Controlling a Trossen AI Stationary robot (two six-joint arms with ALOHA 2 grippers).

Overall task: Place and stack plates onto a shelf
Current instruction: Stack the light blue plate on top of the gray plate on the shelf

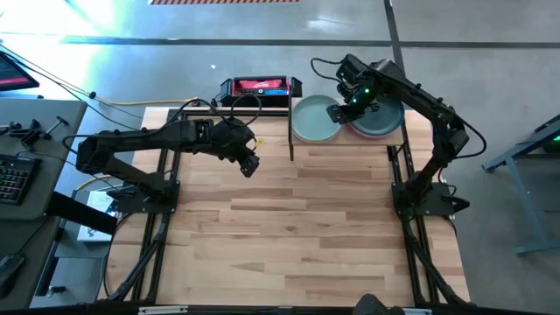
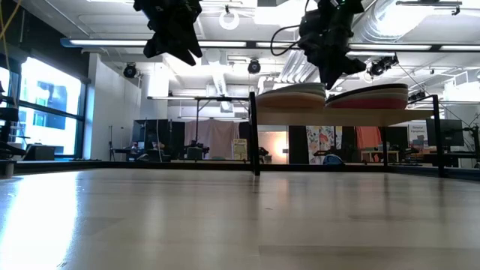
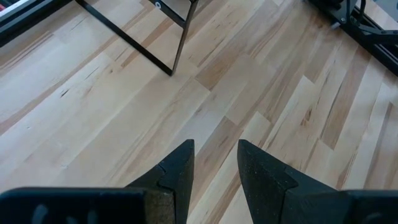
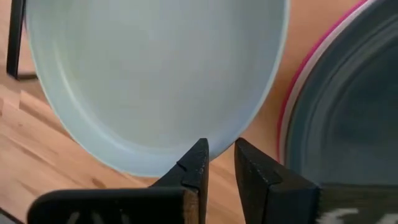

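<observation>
Two stacks of plates rest on the shelf [image 1: 346,140] at the table's far right. The left stack [image 2: 289,96] is topped by a pale sage-green plate [image 4: 155,74]. The right stack [image 2: 371,96] is topped by a charcoal plate [image 4: 348,124], with a pink rim [image 4: 292,106] showing below it. My right gripper [image 4: 219,158] points down just above the gap between the stacks, by the green plate's rim. Its fingers are a narrow gap apart with nothing between them. My left gripper [image 3: 216,163] hangs open above the bare tabletop, left of the shelf.
A black-and-red box [image 1: 260,87] stands at the far edge, left of the shelf. The shelf's black posts [image 2: 254,135] rise from the plank tabletop [image 1: 297,227]. The tabletop's middle and near part are bare wood. Desks and gear stand beyond the table's left edge.
</observation>
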